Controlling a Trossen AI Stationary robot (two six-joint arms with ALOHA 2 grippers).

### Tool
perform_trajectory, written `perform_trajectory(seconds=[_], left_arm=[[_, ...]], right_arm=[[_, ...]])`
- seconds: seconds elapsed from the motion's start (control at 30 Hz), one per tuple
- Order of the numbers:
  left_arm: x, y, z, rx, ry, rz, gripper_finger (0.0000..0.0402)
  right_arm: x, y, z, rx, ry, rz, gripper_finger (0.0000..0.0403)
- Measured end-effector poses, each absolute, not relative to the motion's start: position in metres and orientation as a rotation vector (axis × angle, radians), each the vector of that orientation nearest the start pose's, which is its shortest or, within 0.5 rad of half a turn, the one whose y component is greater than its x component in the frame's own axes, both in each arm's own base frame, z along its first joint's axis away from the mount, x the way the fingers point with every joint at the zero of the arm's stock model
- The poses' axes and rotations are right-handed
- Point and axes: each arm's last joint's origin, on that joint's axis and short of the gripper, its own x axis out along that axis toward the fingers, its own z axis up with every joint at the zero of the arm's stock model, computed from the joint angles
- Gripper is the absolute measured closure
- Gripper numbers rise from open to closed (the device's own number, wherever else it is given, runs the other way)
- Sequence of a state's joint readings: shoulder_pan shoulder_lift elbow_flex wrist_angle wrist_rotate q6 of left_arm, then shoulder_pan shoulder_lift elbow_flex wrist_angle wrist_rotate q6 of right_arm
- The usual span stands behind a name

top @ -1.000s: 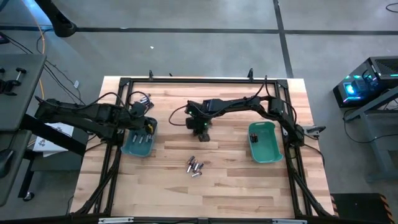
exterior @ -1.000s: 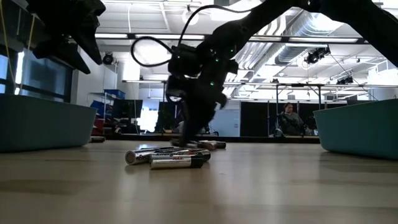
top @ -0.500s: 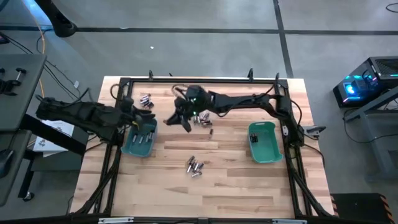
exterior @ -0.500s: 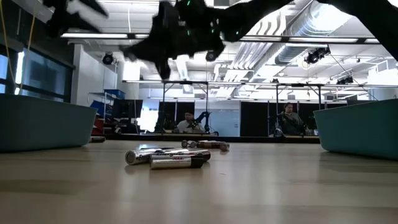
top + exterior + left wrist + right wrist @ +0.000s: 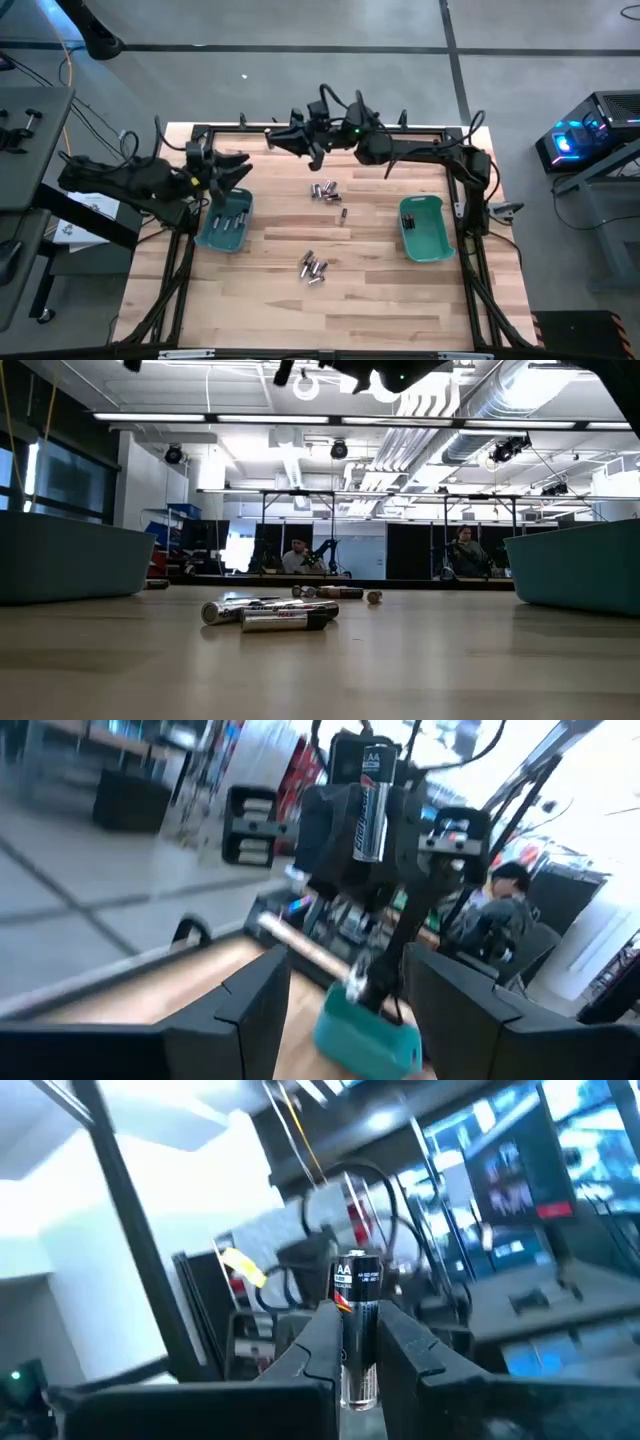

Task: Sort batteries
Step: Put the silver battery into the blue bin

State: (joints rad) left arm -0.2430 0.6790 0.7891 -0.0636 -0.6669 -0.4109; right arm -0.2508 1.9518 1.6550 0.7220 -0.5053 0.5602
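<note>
my right pincer (image 5: 297,137) is raised near the table's far edge, closed on a single aa battery (image 5: 353,1330), pinched around the middle of its body so an end shows on either side of my fingers (image 5: 405,1348). my left pincer (image 5: 228,172) gapes empty high up by the far end of the left teal bin (image 5: 224,222), pointed at that cell. the risk, as i judge it: a thin pinch on a smooth cylinder could let it pivot or slip if i swing fast, and it would drop and roll off the far edge. the rest of the batteries (image 5: 314,267) lie loose mid-table, with another cluster (image 5: 326,191) nearer the far side. both wrist views are blurred, and the low view cuts my pincers off at the top. the right teal bin (image 5: 424,230) is too small from above to count what it holds.
</note>
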Motion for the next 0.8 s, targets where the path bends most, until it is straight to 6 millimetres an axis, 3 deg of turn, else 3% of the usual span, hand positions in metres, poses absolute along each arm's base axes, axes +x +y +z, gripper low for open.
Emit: perform_trajectory(seconds=[0.17, 0.5, 0.8], left_arm=[[0.161, -0.018, 0.364, -0.315, -0.176, 0.411, 0.0212], [0.183, -0.019, 0.362, -0.320, -0.209, 0.418, 0.0177], [0.186, -0.020, 0.362, -0.322, -0.210, 0.388, 0.0222]], right_arm=[[0.445, -0.093, 0.373, 0.406, -0.310, 0.368, 0.0383], [0.451, -0.074, 0.369, 0.380, -0.279, 0.395, 0.0383], [0.451, -0.072, 0.368, 0.377, -0.276, 0.390, 0.0383]])
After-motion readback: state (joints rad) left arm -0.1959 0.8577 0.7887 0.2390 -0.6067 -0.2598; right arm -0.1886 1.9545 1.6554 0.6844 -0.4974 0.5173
